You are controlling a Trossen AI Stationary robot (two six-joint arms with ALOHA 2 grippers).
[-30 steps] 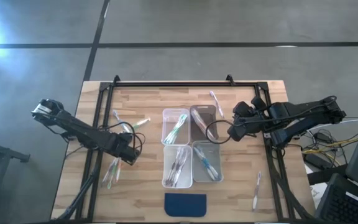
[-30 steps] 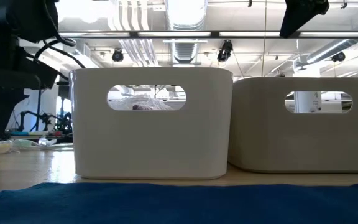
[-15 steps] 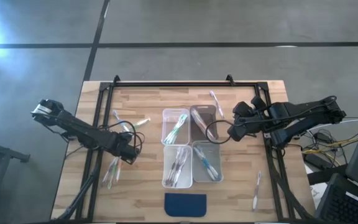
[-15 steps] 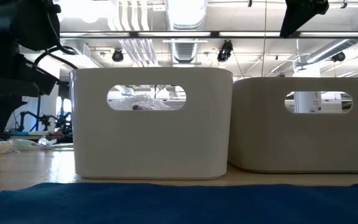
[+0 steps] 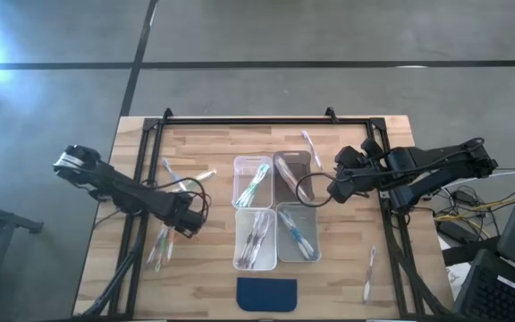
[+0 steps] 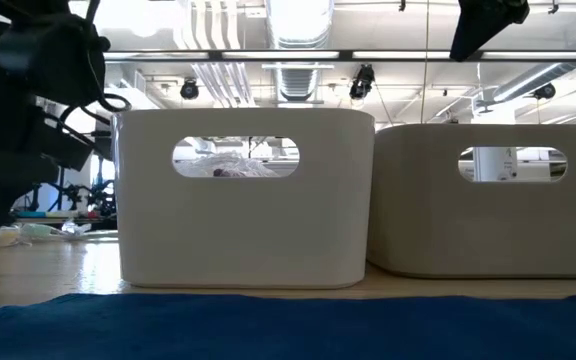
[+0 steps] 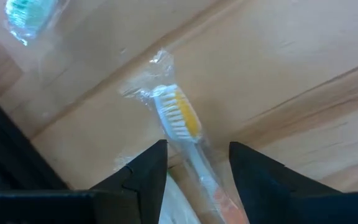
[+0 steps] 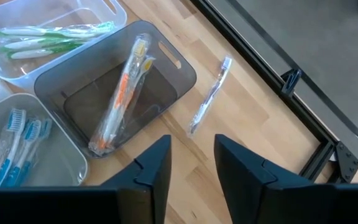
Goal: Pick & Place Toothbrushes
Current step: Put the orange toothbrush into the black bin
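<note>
Toothbrush [image 7: 182,134]: orange-handled, clear-wrapped, on wood between parted left fingers [image 7: 138,177]; right fingers [image 8: 151,168] apart, empty.

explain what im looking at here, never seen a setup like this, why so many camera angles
It is a robot with two dark arms at a wooden table, filmed by four cameras at once. One looks straight down, one sits at table height, and one rides on each wrist.

In the middle stand four bins holding wrapped toothbrushes sorted by colour. A dark blue pad lies at the near edge, and loose toothbrushes lie scattered around.

The left gripper is down at the table, fingers open on either side of an orange toothbrush in its wrapper, not yet closed on it. The right gripper hangs open and empty beside the bins, near a purple toothbrush.
</note>
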